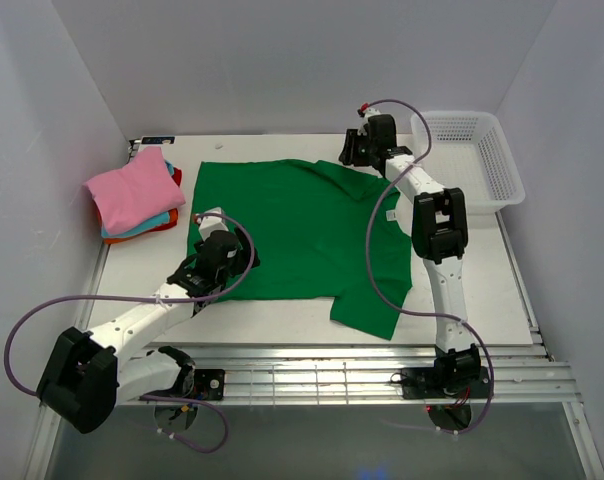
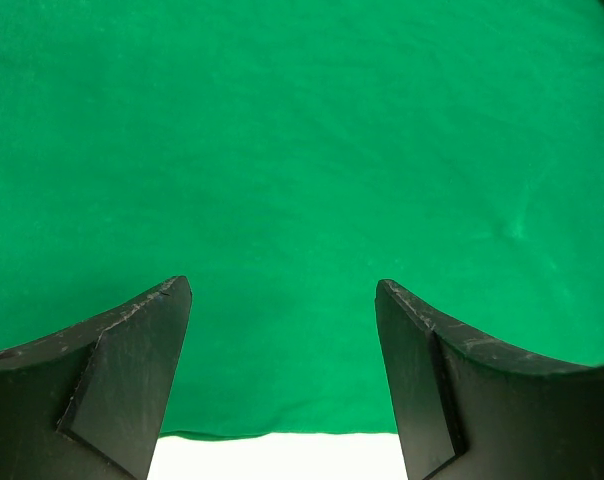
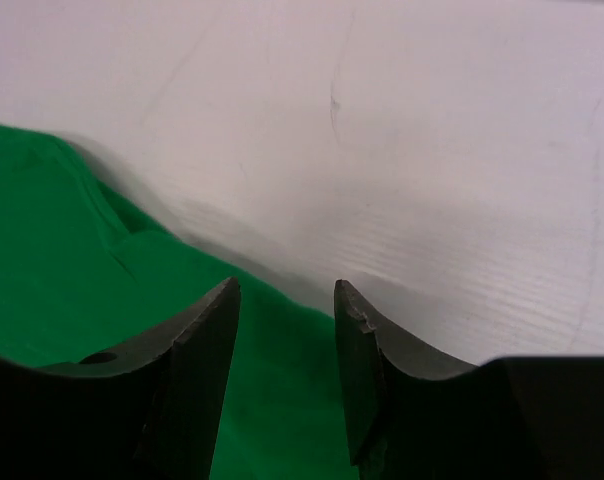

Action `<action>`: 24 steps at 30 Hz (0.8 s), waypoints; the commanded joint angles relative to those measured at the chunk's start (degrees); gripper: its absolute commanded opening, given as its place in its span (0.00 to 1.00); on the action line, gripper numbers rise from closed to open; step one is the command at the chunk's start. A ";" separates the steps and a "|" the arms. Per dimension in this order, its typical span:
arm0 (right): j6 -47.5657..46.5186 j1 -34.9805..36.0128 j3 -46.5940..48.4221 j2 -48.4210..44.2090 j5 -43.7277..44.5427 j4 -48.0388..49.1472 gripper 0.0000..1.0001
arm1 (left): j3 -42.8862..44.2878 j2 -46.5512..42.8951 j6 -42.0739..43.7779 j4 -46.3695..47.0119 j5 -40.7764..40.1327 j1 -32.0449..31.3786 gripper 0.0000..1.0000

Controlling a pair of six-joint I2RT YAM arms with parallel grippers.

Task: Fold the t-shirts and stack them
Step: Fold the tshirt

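Left gripper spread above green shirt near its edge, right gripper parted narrower at shirt's far edge, pink-topped folded stack far left, basket far right

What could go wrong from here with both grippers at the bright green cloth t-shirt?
1. The right gripper is open at the edge of the bright green cloth t-shirt, half over the white table; it may grab too little cloth and slip.
2. The left gripper is open just inside the shirt's edge; it may pinch only one layer, skewing the fold.
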 commanded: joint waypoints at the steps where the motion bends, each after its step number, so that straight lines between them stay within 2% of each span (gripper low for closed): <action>1: 2.22 0.12 1.56 1.41 -2.80 -3.37 0.49 | -0.61 -0.82 -0.50 0.98 0.27 -0.18 0.85; 7: 1.35 0.12 -0.55 2.64 -3.86 -2.57 0.50 | -0.61 -0.99 -0.67 0.81 0.44 -0.18 0.85; 9: 1.08 0.12 -0.90 2.56 -3.51 -2.57 0.40 | -0.79 -1.17 -0.94 0.81 0.44 -0.18 0.85; 12: 0.64 0.12 -2.65 1.51 -2.45 -1.79 0.12 | -1.05 -1.26 -1.20 0.81 0.44 -0.18 0.85; 14: 0.56 0.12 -4.32 0.45 -1.84 -0.82 0.08 | -1.22 -1.26 -1.29 0.81 0.36 -0.18 0.85; 24: -3.39 0.38 -20.31 -14.13 -1.04 5.77 0.10 | -1.84 -0.64 -1.82 1.25 1.15 -0.18 0.85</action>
